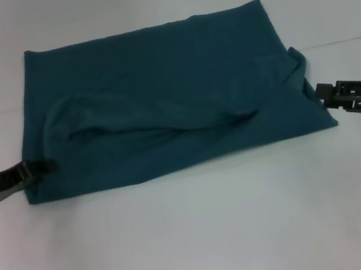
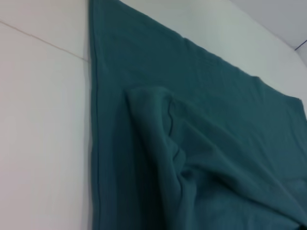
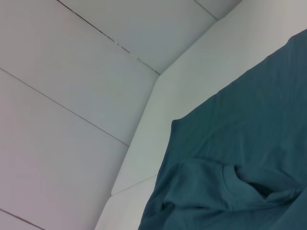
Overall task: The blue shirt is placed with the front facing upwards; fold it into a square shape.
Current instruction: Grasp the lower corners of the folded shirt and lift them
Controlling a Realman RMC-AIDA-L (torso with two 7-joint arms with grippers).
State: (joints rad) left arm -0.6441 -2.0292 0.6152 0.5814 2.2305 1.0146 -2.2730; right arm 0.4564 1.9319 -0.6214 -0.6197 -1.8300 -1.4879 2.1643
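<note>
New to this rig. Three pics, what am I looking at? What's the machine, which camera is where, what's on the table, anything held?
It is a two-armed robot folding laundry. The wide picture comes from its head camera, looking down at a white table. The other two come from cameras on its wrists, each showing cloth close up. On the table lies the blue shirt, partly folded with a rumpled ridge across it. The left gripper is at the shirt's left edge, the right gripper at its right edge. Whether either actually pinches cloth is unclear.

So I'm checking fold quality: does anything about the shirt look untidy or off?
Yes. The blue shirt lies in a rough rectangle, but a loose ridge of bunched fabric runs across its middle instead of lying flat. The left gripper and right gripper sit at its opposite edges.
</note>
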